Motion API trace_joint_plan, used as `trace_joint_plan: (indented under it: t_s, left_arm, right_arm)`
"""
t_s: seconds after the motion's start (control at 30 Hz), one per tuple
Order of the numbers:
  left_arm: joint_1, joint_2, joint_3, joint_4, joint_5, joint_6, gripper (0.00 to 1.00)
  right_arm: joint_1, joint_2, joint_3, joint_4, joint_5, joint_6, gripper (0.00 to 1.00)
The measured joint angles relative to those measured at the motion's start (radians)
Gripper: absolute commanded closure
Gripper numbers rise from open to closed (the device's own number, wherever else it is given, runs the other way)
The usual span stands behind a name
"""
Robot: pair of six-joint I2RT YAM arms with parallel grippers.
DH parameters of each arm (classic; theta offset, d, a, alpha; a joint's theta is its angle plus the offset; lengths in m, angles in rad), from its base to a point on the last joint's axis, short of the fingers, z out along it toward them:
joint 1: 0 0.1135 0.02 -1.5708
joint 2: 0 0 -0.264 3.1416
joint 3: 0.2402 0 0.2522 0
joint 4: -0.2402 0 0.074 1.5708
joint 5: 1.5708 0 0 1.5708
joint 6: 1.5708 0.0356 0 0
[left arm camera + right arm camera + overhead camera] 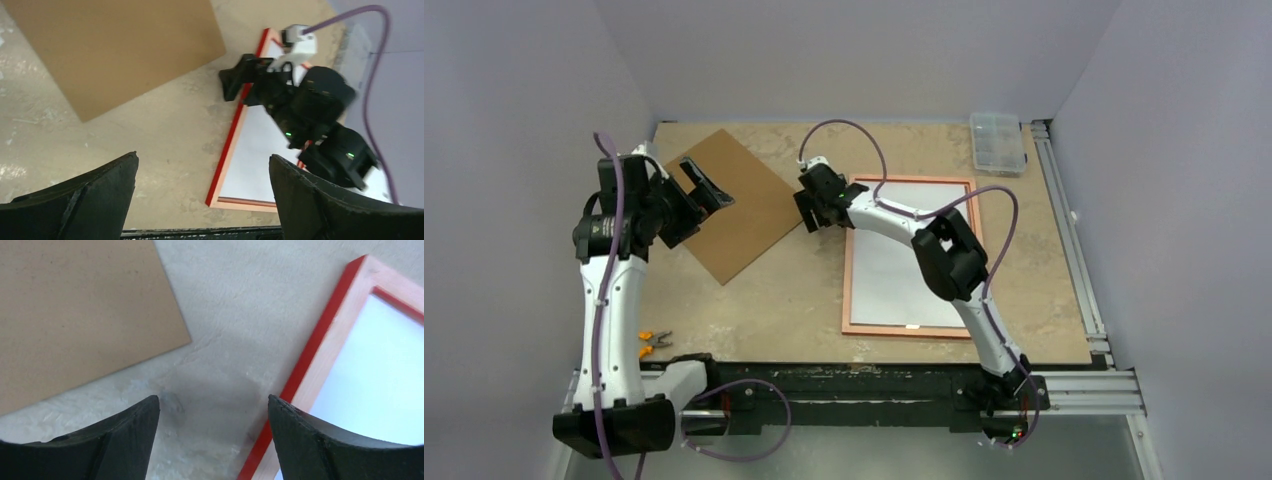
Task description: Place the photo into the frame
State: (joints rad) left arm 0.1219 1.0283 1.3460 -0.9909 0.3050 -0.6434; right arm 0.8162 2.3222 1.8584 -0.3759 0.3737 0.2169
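Photo (889, 280) lies plain white side up inside the frame (894, 331). Frame rests flat on the worktop (784, 300) at centre-right, copper-brown back upward, red edge showing along its left side in both wrist views. Print looks seated within the rails wherever the right arm does not hide it. Picture side presumably faces the pane, as it should when a frame is loaded from behind, so the insertion looks done or nearly so. Right gripper (214, 407) hangs low over bare worktop just beside the frame's far-left corner, jaws wide and holding nothing, touching neither frame nor board. Reads as standing off from the print, with that corner in easy reach if it needs squaring. Brown backing board (744, 220) lies flat to the left, turned askew and apart from the frame. Left gripper (203, 162) is raised over the board's left side, jaws wide, empty. It is likely placed to take the board as the closing layer, though that is a guess. Clear plastic box (998, 143) sits at the far right corner and an orange-handled tool (652, 342) lies near the left arm's base, both well apart from the work.
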Motion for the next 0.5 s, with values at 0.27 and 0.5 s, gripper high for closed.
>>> trace_joint_plan:
  t_s: [0.27,0.5]
  left_arm:
    - [0.014,0.2,-0.164,0.056,-0.103,-0.025,0.0]
    - [0.113,0.318,-0.282,0.153,-0.125,-0.084,0.0]
  right_arm:
    - [-0.084,-0.032,0.077,-0.087,-0.314,0.037,0.23]
    - [-0.183,0.119,0.379,-0.115,-0.513,0.083,0.25]
